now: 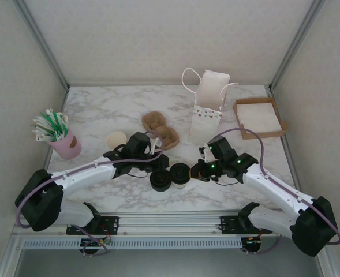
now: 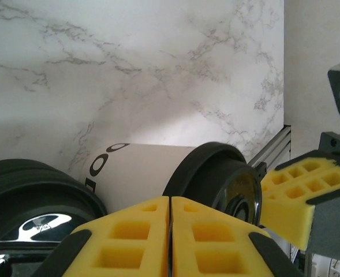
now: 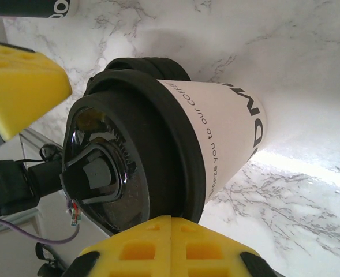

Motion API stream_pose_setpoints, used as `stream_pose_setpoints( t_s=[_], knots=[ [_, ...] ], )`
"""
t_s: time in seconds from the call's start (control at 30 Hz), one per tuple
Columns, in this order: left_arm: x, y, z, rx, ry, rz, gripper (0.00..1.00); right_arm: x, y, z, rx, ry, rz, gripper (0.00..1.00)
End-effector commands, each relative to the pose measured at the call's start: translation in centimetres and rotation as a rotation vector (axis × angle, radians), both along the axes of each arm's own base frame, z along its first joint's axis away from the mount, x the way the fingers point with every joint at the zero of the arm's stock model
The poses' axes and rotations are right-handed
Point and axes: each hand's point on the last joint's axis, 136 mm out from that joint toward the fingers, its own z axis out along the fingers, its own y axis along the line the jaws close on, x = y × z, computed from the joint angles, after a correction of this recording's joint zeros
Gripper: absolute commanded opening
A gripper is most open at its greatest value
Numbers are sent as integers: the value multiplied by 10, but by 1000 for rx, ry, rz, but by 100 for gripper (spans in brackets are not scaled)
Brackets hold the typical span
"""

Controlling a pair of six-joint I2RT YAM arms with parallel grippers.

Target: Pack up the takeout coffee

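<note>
Pressed together at the bottom edge of the left wrist view, the two yellow pads (image 2: 129, 231) of the left gripper (image 2: 170, 210) meet along one seam and pinch nothing. Just past them, to the left, sits the low black pile of lids (image 2: 31, 190). Beside the pile is the takeout coffee (image 2: 141, 173), with a white wall bearing black lettering and its black lid (image 2: 216, 173) on the side of the right arm's yellow finger. From above, the pile and the coffee sit side by side at the near middle of the marble table (image 1: 100, 109). The left gripper is just behind the pile. The right gripper (image 1: 197, 170) is just to the right of the coffee, whose round lid faces up. In the right wrist view that gripper's own pads (image 3: 210, 251) are also closed on each other, with the lid's rim right against their tips. Whether they touch it cannot be told. Farther back, from left to right, stand a pink cup of sachets (image 1: 63, 141), a cream-rimmed cup (image 1: 116, 140), a cardboard carrier (image 1: 160, 128), a white paper bag (image 1: 209, 107) and a cardboard tray (image 1: 259, 117).
</note>
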Motion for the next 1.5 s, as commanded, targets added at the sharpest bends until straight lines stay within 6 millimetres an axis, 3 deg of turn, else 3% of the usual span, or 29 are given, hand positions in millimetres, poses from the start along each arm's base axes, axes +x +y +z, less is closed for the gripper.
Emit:
stream_pose_setpoints(
  t_s=[0.0,0.23,0.47,0.8,1.13,1.47],
  knots=[
    [-15,-1,-3,-8,6,-31,9,6,6,3,4,-9,5,0],
    [-34,-8,-8,-21,25,-45,9,17,9,1,-36,-25,7,0],
    [-40,-4,-9,-27,31,-29,9,24,9,-3,-71,-30,13,0],
    [-43,-1,-10,-27,33,-19,10,19,3,-24,-111,2,7,0],
    [-37,6,6,-12,-6,13,14,29,-1,20,-121,-99,10,1],
    [-26,20,44,-8,-82,62,23,28,-15,74,-125,-210,-7,29]
  ],
)
